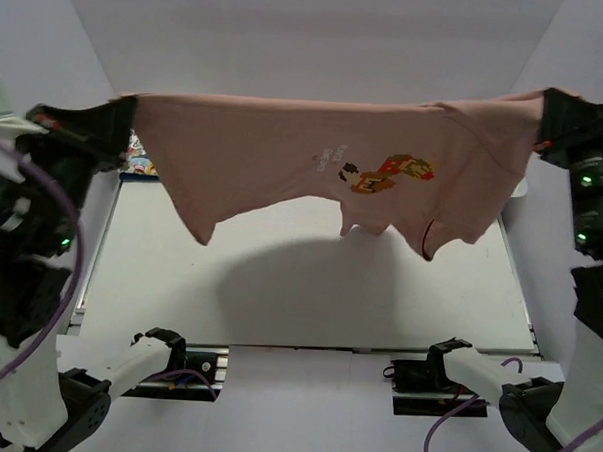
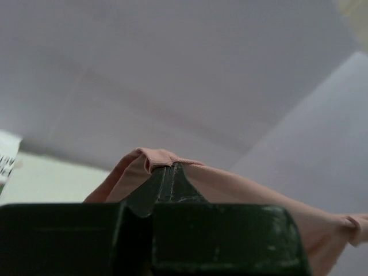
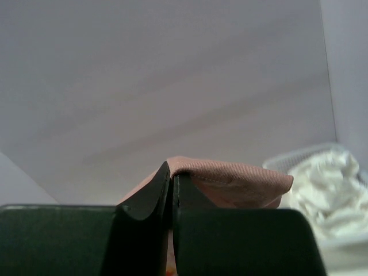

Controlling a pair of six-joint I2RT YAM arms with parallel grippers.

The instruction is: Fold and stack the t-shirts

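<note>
Above the table hangs a dusty pink t-shirt, stretched wide, hem sagging.

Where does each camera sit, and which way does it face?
Top external: above and behind, facing down at the table; both arms show.
Left wrist: on the left arm, facing walls; left gripper shows.
Right wrist: on the right arm, facing the basket; right gripper shows.
Shared: the pink t-shirt, in all three.

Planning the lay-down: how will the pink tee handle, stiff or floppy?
Likely very floppy: the pink tee sags between the left hand and right hand. Probably light: thin edge pinches hold it up. Hanging corners may fold under on landing.
</note>
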